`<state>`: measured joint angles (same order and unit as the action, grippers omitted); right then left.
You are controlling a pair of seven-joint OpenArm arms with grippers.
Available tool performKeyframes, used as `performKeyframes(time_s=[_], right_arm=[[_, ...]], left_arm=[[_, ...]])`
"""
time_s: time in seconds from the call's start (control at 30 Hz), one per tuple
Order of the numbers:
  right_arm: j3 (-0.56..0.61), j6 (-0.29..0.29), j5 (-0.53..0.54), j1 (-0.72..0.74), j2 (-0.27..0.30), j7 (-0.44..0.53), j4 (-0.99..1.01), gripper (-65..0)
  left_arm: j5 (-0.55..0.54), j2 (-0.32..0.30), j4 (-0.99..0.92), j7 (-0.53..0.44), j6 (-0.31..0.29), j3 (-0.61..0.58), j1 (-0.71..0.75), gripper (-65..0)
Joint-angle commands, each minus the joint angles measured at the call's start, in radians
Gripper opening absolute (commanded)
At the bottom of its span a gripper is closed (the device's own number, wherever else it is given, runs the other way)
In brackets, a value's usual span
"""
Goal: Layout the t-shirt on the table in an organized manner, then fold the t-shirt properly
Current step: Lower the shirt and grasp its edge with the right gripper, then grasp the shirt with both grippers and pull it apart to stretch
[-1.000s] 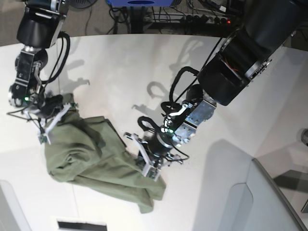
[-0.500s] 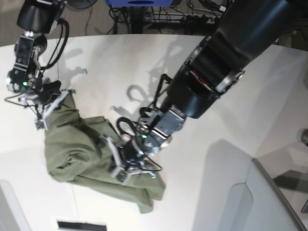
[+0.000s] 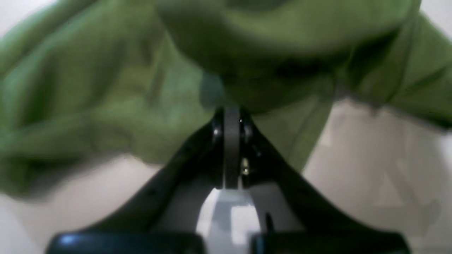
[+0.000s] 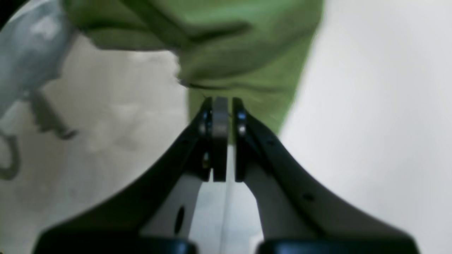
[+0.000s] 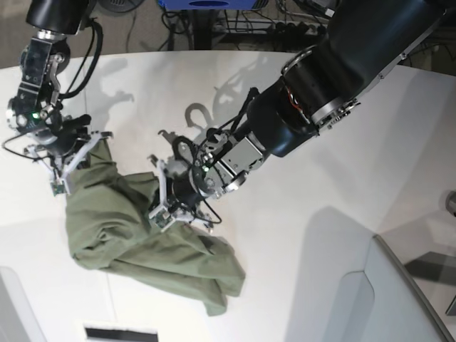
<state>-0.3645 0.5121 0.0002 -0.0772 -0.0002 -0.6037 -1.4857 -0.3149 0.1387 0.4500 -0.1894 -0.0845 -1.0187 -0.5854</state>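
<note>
- The t-shirt (image 5: 142, 242) lies bunched and wrinkled on the white counter (image 5: 299, 192), in the lower left part of the base view, with one folded corner reaching toward the near edge.
- At that near edge a small dark-striped label (image 5: 121, 333) sits on the counter, just below the cloth.
- A grey translucent panel (image 5: 377, 299) stands at the near right corner, well apart from the cloth.
- The left pincer (image 5: 162, 206) sits over the middle of the cloth pile, on the arm that comes in from the upper right of the base view.
- In the left wrist view the left pincer (image 3: 231, 123) has its jaws pressed together, and green fabric (image 3: 148, 88) drapes over and around the tips; the view is blurred, so how much cloth is pinched cannot be told.
- The right pincer (image 5: 68, 167) is at the upper left corner of the t-shirt, on the arm at the left of the base view.
- In the right wrist view the right pincer (image 4: 220, 113) is narrowed to a sliver, with nothing seen in its tips; the t-shirt (image 4: 226, 53) lies beyond them on the pale counter (image 4: 381, 106).
- Beyond the far curved edge of the counter, cables and a blue object (image 5: 206, 3) lie on the floor.
</note>
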Motion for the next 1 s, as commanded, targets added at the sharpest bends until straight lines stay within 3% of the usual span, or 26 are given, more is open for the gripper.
performKeyframes(time_s=[0.0,0.1,0.2,0.37,0.53,0.67,0.8,0.97], right_arm=[[-0.006,-0.003,-0.002,0.044,0.016,0.015,0.021,-62.9],[0.000,-0.003,0.002,0.129,0.055,0.015,0.116,-62.9],[0.015,-0.002,0.002,0.181,0.053,0.009,0.119,-62.9],[0.230,-0.002,0.001,0.215,0.059,0.011,0.066,-62.9],[0.365,-0.003,0.001,0.368,0.050,0.024,0.241,-62.9],[0.362,-0.011,-0.002,0.491,0.026,0.147,0.469,-62.9],[0.361,-0.013,-0.002,0.624,0.027,0.282,0.770,-62.9],[0.362,-0.039,-0.004,0.749,0.030,0.491,1.146,-62.9]], left_arm=[[-0.008,0.018,0.022,-0.032,0.010,0.005,-0.035,-65.0],[-0.008,0.011,0.020,-0.031,0.065,0.030,-0.017,-65.0],[-0.007,-0.078,0.080,0.006,0.070,0.142,0.055,-65.0],[-0.007,-0.256,0.399,0.069,0.068,0.412,0.247,-65.0],[-0.005,-0.377,0.760,0.179,0.068,0.633,0.462,-65.0],[-0.005,-0.422,0.969,0.207,0.068,0.760,0.625,-65.0],[-0.005,-0.425,1.088,0.207,0.068,0.865,0.756,-65.0],[-0.005,-0.425,1.136,0.207,0.068,0.900,0.841,-65.0]])
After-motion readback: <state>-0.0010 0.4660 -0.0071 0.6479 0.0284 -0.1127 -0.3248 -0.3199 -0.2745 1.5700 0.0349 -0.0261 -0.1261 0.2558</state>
